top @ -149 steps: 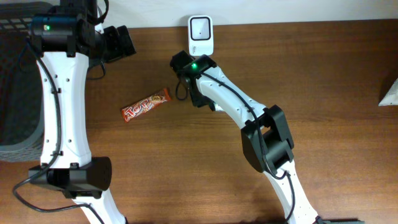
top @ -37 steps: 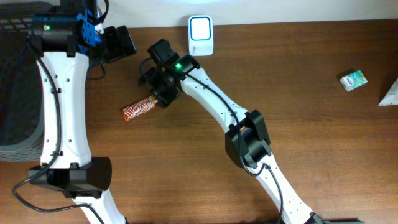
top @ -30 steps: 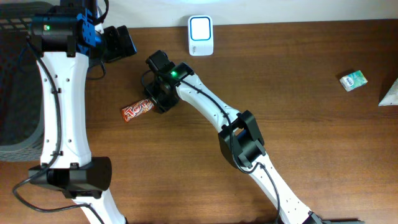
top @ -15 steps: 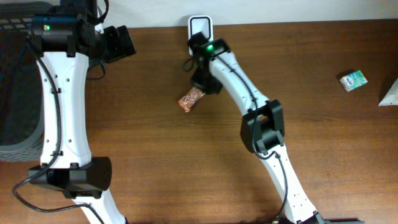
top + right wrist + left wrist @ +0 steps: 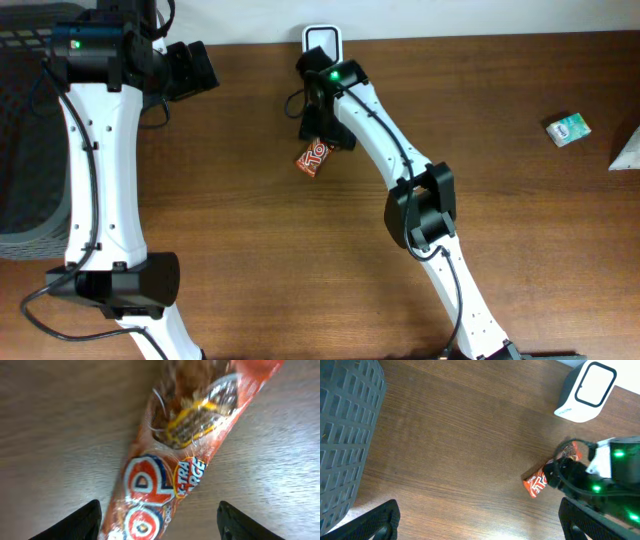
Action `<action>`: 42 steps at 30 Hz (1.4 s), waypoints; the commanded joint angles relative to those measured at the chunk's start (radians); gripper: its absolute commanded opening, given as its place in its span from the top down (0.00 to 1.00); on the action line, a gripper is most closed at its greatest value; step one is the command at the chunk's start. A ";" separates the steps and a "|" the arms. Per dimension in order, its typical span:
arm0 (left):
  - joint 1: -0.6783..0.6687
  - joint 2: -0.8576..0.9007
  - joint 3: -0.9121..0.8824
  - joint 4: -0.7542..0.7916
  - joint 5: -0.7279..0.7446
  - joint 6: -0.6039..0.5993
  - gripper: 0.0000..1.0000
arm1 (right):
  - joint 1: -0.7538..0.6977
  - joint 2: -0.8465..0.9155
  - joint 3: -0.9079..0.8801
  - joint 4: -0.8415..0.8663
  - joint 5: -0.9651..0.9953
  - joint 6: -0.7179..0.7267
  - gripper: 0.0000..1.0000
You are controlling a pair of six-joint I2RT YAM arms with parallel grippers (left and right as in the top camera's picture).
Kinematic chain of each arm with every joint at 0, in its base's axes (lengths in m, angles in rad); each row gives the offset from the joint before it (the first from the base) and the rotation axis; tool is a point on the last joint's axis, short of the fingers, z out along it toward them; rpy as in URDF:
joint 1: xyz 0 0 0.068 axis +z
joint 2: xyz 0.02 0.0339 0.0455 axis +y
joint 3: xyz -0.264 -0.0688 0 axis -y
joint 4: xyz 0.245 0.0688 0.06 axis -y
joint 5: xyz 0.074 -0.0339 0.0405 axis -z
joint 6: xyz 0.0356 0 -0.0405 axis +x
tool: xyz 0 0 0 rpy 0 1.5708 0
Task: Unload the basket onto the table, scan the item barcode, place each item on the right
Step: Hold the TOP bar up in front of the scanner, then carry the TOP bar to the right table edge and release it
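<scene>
Your overhead camera sits fixed above the table (image 5: 520,220) and looks straight down, far enough back to take in the basket (image 5: 25,150) at the left edge and the scanner (image 5: 322,40) at the far edge. Your left wrist camera looks down from high up too — it shares the basket, the scanner and the candy bar (image 5: 537,482) with the overhead view. Your right wrist camera faces down very close over the candy bar, which nearly fills its frame — the one thing all three views share.
</scene>
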 commanded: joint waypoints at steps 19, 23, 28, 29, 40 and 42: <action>-0.003 0.005 0.006 0.001 -0.006 0.015 0.01 | -0.009 -0.092 0.256 0.184 0.341 -0.782 0.96; -0.003 0.005 0.006 0.001 -0.006 0.015 0.01 | -0.043 -0.047 0.244 0.412 0.204 -0.782 0.96; -0.003 0.005 0.006 0.001 -0.006 0.015 0.01 | -0.062 0.022 0.243 0.620 0.168 -0.778 0.96; -0.003 0.005 0.006 0.001 -0.006 0.015 0.01 | -0.064 0.024 0.243 0.617 0.168 -0.778 0.96; -0.003 0.005 0.006 0.001 -0.006 0.015 0.01 | -0.433 -0.106 0.275 0.132 0.507 -0.429 0.96; -0.003 0.005 0.006 0.001 -0.006 0.015 0.01 | -0.578 -0.098 0.260 -0.020 0.524 -0.414 0.96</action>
